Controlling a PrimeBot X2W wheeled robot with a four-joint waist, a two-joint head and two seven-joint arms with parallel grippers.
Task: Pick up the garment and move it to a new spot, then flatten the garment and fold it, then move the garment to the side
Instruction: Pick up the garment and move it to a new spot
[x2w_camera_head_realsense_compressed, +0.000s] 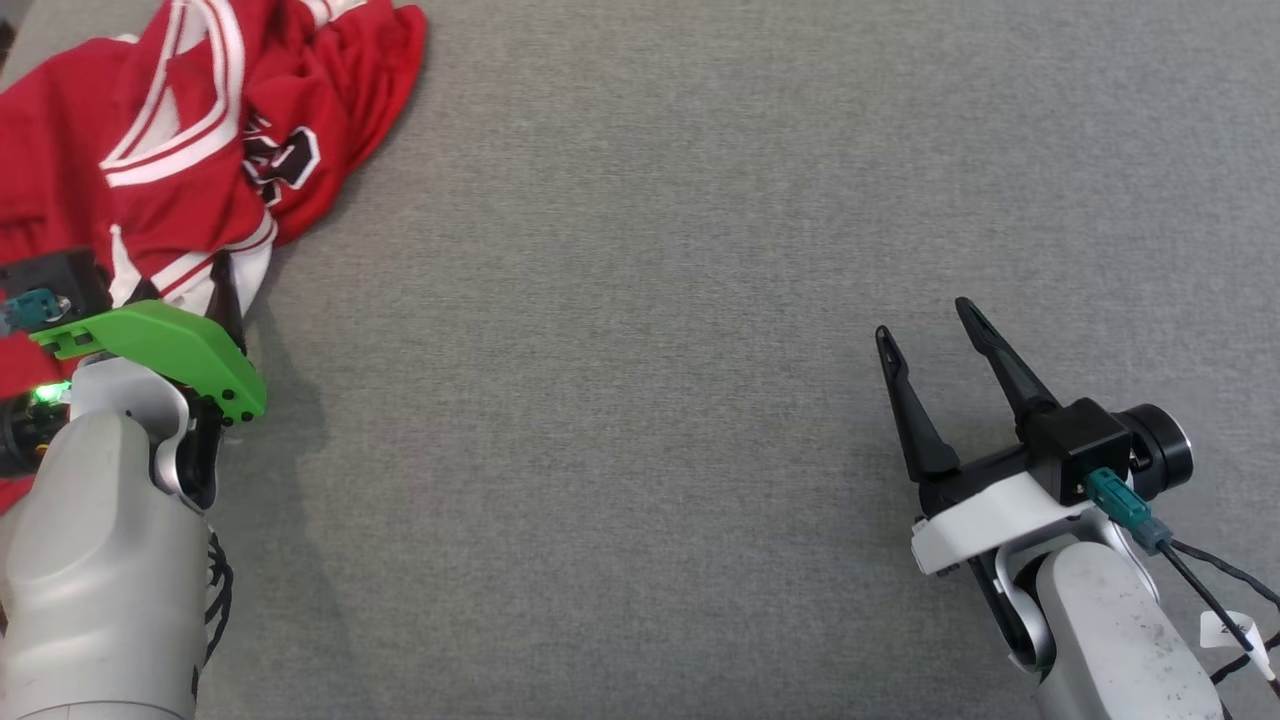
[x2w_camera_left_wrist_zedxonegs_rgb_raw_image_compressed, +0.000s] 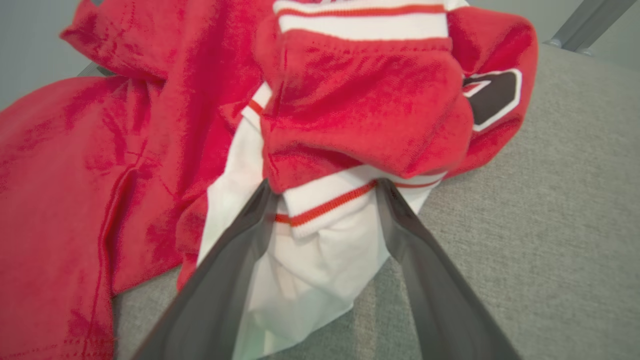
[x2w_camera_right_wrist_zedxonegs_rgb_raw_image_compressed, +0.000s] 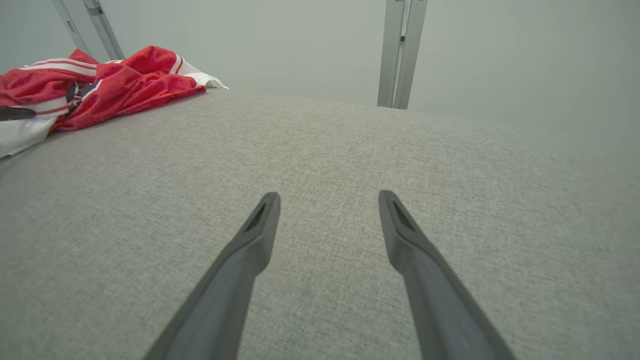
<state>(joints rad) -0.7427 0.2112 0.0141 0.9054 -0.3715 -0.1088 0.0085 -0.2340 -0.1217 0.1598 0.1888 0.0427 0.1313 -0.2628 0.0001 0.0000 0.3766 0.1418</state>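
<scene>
Left wrist view: left fingers (x2w_camera_left_wrist_zedxonegs_rgb_raw_image_compressed: 250, 225) spread wide, nothing clamped yet. Tips straddle a white hem (x2w_camera_left_wrist_zedxonegs_rgb_raw_image_compressed: 345, 187) w/ a thin red stripe on the garment (x2w_camera_left_wrist_zedxonegs_rgb_raw_image_compressed: 360, 110); cloth sits between them. Right fingers (x2w_camera_head_realsense_compressed: 1005, 360) also fully apart, empty, over bare bench (x2w_camera_head_realsense_compressed: 640, 400), well apart from the garment.

Risks as we judge them:
- Closing here may catch just the hem edge. A thin bite on what looks like slick knit could slip out mid-lift.
- The opposite is also poss.: several stacked layers lie at the pinch, so a deep bite grabs a wad. It would then come up bunched, making flattening harder.
- One-point lift w/ the right arm idle means the heap trails & drags over the bench cover. It could snag or twist.
- Tips sit low. Pushing further could shove the pile instead of gripping it, or dig into the bench fabric.
- In head view the garment runs off frame at left, so we can't tell if part hangs over the bench edge. If it does, that weight pulls against the grip.

Garment: red jersey, white bands w/ red stripes, white panel under the hem, dark number patch (x2w_camera_left_wrist_zedxonegs_rgb_raw_image_compressed: 492, 97) outlined white. Crumpled, folded over itself, not flat. It lies at the far-left corner of the bench in head view, w/ the left arm right at its near edge.
</scene>
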